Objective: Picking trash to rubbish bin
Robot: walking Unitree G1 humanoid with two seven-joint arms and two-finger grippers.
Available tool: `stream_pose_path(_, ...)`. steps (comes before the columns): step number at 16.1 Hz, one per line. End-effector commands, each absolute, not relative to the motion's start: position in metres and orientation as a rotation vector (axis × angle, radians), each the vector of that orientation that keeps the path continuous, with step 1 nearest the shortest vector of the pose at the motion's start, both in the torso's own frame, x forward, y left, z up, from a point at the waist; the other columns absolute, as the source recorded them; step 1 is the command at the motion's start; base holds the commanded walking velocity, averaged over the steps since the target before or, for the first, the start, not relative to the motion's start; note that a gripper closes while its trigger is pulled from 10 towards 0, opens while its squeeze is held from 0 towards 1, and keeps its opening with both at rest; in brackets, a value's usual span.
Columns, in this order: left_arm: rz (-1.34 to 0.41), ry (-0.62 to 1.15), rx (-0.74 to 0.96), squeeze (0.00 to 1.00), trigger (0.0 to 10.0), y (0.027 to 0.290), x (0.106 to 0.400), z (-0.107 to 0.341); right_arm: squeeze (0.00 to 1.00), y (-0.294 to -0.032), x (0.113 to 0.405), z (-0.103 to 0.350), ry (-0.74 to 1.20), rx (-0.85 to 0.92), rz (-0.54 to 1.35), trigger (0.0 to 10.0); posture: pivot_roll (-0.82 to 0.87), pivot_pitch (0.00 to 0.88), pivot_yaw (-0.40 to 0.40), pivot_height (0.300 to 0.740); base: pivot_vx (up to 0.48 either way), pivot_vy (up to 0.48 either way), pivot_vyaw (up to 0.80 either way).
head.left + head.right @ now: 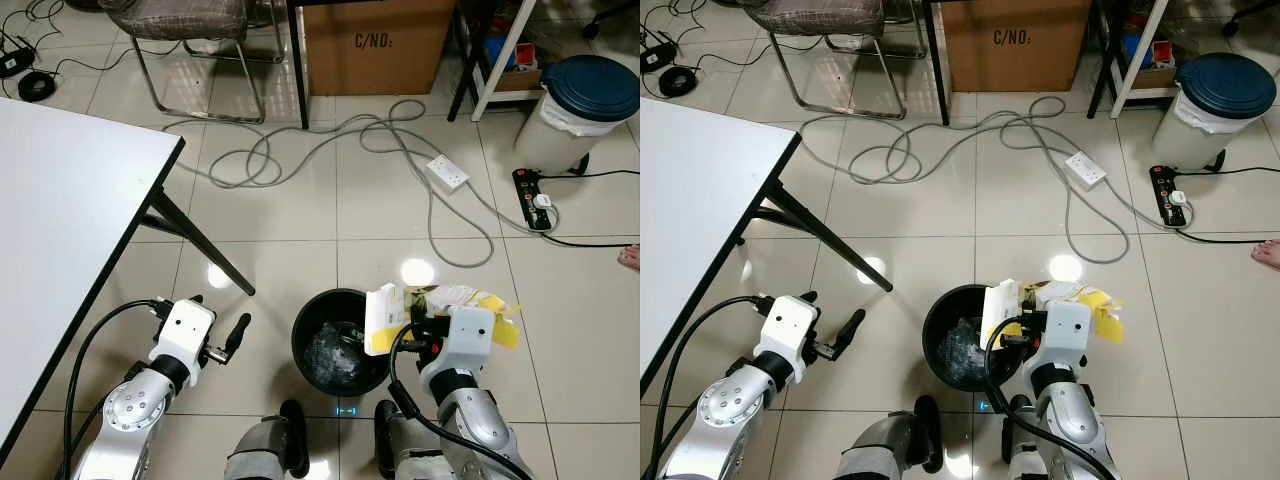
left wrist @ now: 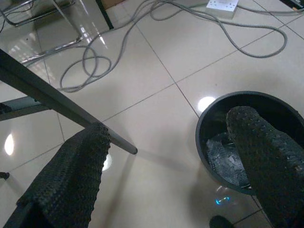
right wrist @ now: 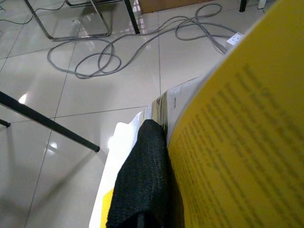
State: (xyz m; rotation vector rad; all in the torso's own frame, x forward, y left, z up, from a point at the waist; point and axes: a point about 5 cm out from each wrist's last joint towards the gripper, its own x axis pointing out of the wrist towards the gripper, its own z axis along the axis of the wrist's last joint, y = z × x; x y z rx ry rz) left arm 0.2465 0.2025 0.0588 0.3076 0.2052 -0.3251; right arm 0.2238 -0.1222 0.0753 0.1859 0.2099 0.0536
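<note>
At the far left a white table (image 1: 60, 230) is seen, its black leg (image 1: 200, 245) slanting down to the tiled floor. Beside it the left gripper (image 1: 232, 338) is held low over the tiles, its two black fingers (image 2: 76, 175) spread wide apart with nothing between them — the black rubbish bin (image 1: 310, 315) is seen just past them in the left wrist view. The bin stands on the floor between the two arms, with crumpled dark plastic lying inside. At its right rim the right gripper (image 1: 400, 330) is closed on a bundle of yellow and white paper trash (image 1: 385, 315), held at the bin's edge and partly over its opening. Farther back, grey cables (image 1: 330, 140) are looped across the tiles, and a lidded white bin (image 1: 575, 110) stands at the far right.
</note>
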Motion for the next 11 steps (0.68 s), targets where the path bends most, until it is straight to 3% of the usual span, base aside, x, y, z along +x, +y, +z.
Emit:
stream_pose_path(1,-0.319,0.236,0.314,0.00,10.0,0.2084,0.2397,0.0522,0.00,-0.1164,0.2187,0.0711,0.227,0.216,0.052,0.0,-0.03,0.346,0.094,0.740,0.000,0.000,0.00)
stream_pose_path(3,-0.323,0.238,0.317,0.00,10.0,0.2086,0.2393,0.0518,0.00,-0.1164,0.2184,0.0708,0.228,0.217,0.051,0.0,-0.03,0.346,0.096,0.740,0.000,0.000,0.00)
stream_pose_path(11,-0.329,0.249,0.327,0.00,10.0,0.2099,0.2374,0.0485,0.00,-0.1166,0.2191,0.0685,0.230,0.221,0.046,0.0,-0.02,0.348,0.105,0.669,0.000,0.000,0.00)
